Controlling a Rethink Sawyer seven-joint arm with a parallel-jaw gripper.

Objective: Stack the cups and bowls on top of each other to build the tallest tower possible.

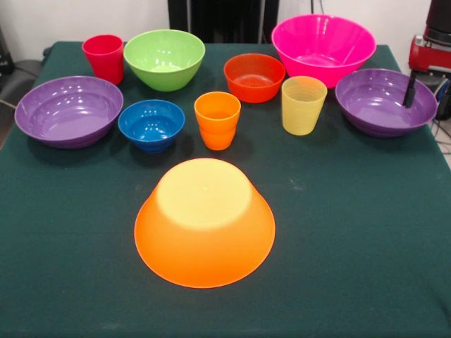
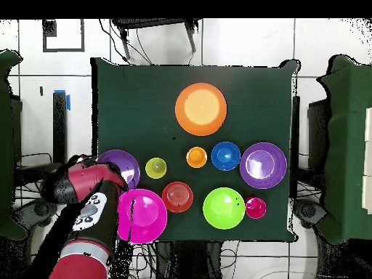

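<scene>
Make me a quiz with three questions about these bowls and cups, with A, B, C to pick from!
1. In the front view, which bowl sits between the orange cup and the left-hand purple bowl?
A) blue bowl
B) pink bowl
C) green bowl

2. How many cups stand on the table?
A) two
B) three
C) five

3. How is the big yellow-orange bowl lying?
A) upside down
B) mouth up
C) on top of a cup

Answers:
1 A: the blue bowl fills that gap.
2 B: there is a red cup, the orange cup and a yellow cup.
3 A: its flat base faces up.
</scene>
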